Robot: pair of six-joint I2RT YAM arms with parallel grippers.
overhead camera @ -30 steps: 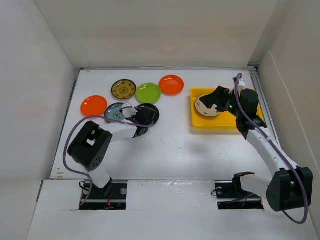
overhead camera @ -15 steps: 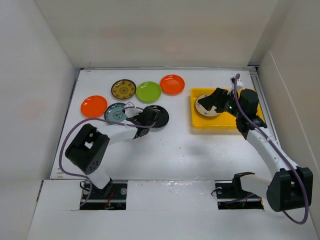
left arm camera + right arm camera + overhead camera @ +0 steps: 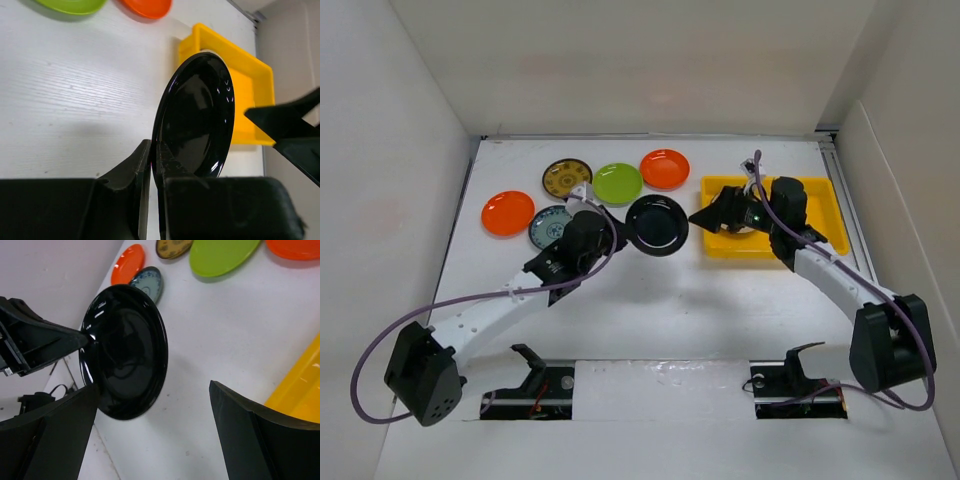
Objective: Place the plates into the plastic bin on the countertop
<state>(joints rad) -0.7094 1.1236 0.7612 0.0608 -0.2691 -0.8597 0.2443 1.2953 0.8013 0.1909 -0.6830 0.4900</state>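
Starting at the left, an orange plate (image 3: 508, 212) lies flat on the white table (image 3: 660, 300), with a teal patterned plate (image 3: 549, 226) just beside it. Behind them a gold-patterned plate (image 3: 567, 178), a green plate (image 3: 617, 184) and a second orange plate (image 3: 665, 168) sit in a row. The left arm stretches diagonally from its base toward the middle. The left fingers (image 3: 618, 233) are clamped on the left rim of the black plate (image 3: 657, 225). It is round and glossy and is held clear of the table, between the row of plates and the yellow bin (image 3: 820, 195). The right arm reaches leftward across the bin. The right fingers (image 3: 710, 212) are spread wide and hold nothing, pointing at the black plate from just beside its right rim.
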